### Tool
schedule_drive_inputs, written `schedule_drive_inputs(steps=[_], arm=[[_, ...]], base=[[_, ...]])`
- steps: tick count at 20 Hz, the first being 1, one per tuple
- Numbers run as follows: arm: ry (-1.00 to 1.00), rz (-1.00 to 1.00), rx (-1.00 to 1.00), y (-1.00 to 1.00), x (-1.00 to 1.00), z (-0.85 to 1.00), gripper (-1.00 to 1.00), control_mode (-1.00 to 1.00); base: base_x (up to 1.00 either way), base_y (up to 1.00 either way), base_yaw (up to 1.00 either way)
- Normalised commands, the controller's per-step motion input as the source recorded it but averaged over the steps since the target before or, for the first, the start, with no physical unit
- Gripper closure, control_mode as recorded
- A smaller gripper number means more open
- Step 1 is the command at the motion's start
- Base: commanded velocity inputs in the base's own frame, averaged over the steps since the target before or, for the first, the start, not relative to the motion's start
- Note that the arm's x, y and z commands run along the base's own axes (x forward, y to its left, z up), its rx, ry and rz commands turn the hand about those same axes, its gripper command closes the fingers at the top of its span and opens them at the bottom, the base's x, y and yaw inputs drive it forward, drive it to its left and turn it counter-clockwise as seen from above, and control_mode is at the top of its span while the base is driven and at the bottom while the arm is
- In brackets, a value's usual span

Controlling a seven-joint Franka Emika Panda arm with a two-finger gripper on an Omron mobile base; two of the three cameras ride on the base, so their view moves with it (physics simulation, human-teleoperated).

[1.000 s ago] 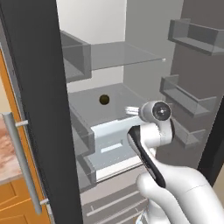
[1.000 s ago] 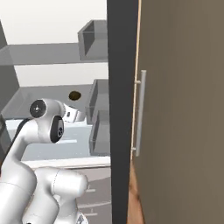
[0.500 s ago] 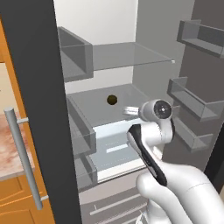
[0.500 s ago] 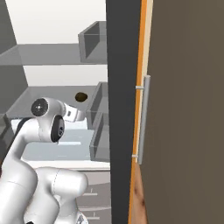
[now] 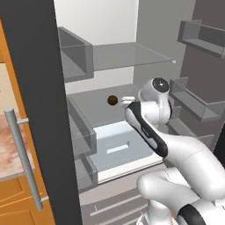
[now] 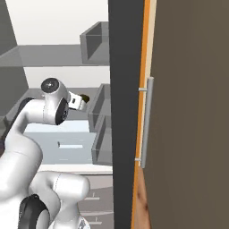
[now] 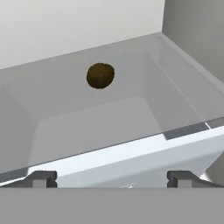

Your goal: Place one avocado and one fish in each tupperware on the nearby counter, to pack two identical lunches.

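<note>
A dark brown-olive avocado (image 5: 112, 100) (image 7: 100, 75) lies toward the back of a grey fridge shelf (image 5: 88, 103). My gripper (image 5: 128, 101) (image 7: 111, 178) reaches into the fridge and points at the avocado from a short way in front of it. It is open, its fingertips (image 7: 42, 177) are far apart, and nothing is between them. From the right base view the gripper (image 6: 79, 101) half covers the avocado (image 6: 85, 98). A strip of the reddish-brown counter (image 5: 9, 147) shows at the far left. Fish and tupperware are out of view.
A glass shelf (image 5: 132, 55) spans the fridge just above the arm. A pale drawer (image 5: 118, 147) sits below the hand. Door bins (image 5: 193, 101) line the right side. A dark door edge (image 5: 44, 110) with a steel handle (image 5: 22, 158) stands close on the left.
The whole picture has shifted, so the base has moved. The hand has reached farther into the fridge toward the avocado, jaws still open.
</note>
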Motion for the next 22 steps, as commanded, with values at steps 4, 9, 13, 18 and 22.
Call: schedule_drive_inputs(steps=[4, 9, 13, 18, 22], arm=[[-0.02, 0.00, -0.03, 0.31, 0.38, -0.01, -1.00, -1.00], [-0.12, 0.00, -0.04, 0.19, 0.52, -0.06, -1.00, -1.00], [0.07, -0.01, 0.00, 0.02, 0.92, 0.00, -1.00, -1.00], [0.10, 0.00, 0.00, 0.00, 0.72, -0.09, -1.00, -1.00], [0.07, 0.00, 0.00, 0.00, 0.32, -0.30, -1.00, -1.00]], base=[[0.00, 0.00, 0.00], [0.00, 0.00, 0.00], [0.00, 0.00, 0.00], [0.00, 0.00, 0.00], [0.00, 0.00, 0.00]])
